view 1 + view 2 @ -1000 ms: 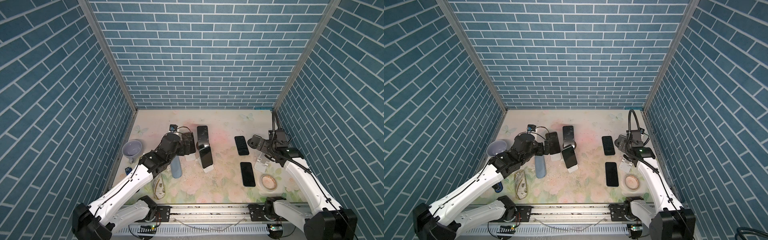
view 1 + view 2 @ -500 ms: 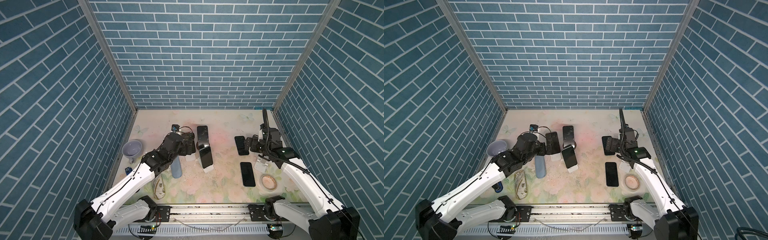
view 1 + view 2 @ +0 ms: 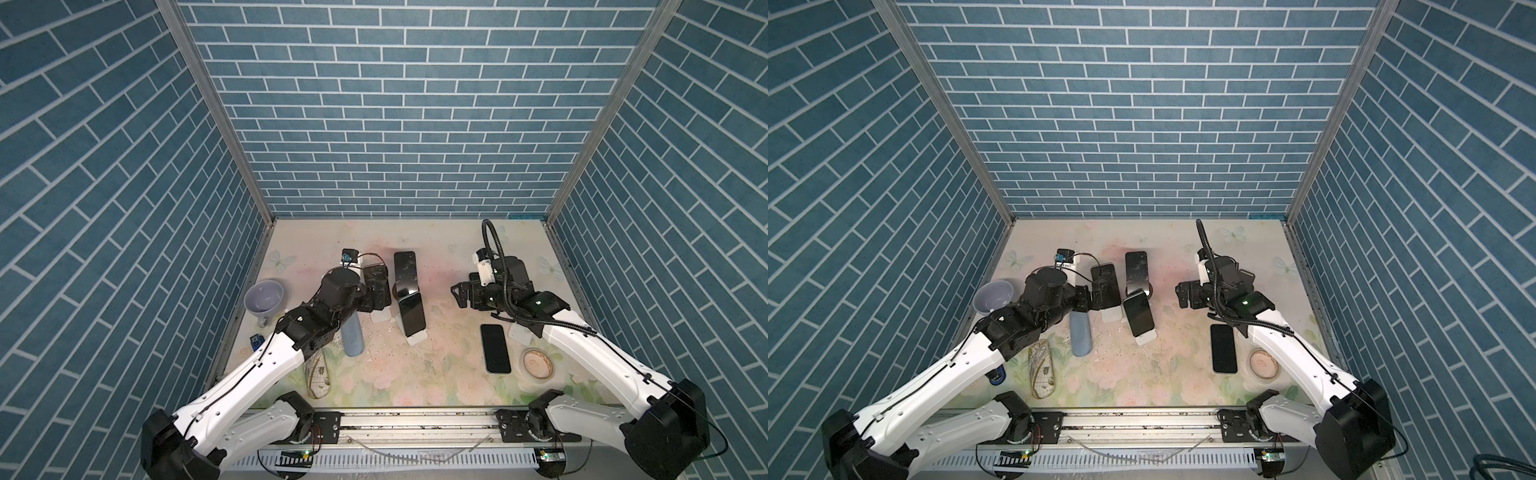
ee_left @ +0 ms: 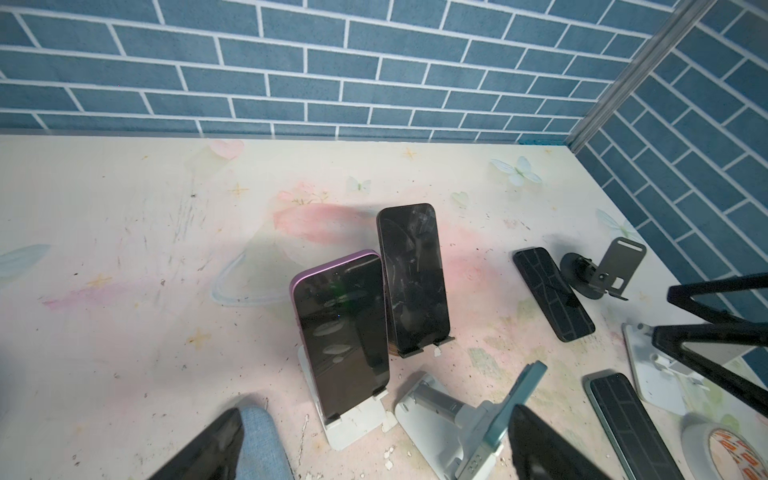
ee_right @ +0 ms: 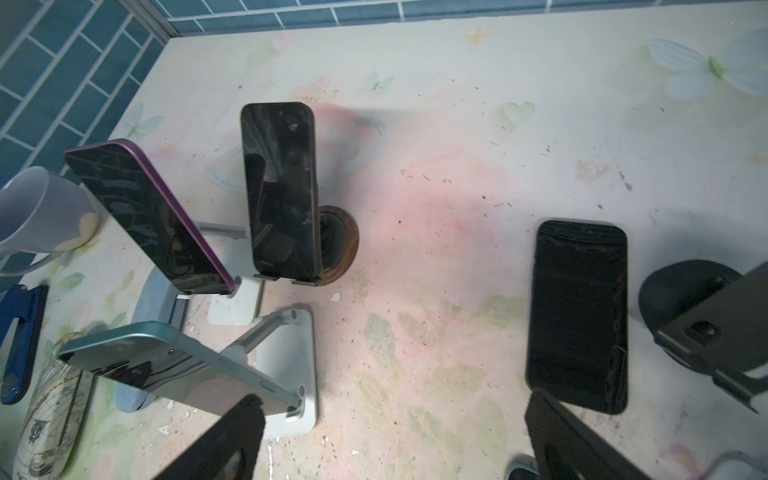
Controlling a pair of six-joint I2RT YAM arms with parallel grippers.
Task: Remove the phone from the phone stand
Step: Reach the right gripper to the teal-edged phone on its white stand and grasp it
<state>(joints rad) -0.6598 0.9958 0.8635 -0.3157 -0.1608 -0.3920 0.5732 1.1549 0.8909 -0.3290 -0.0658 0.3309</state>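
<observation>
The purple phone leans upright on its white stand, just ahead of the left gripper. That gripper's jaws are spread wide with nothing between them. Just beyond the purple phone, a black phone stands propped. A teal phone sits beside one finger. The right gripper is spread wide and empty too, with a flat phone lying just ahead of one finger.
</observation>
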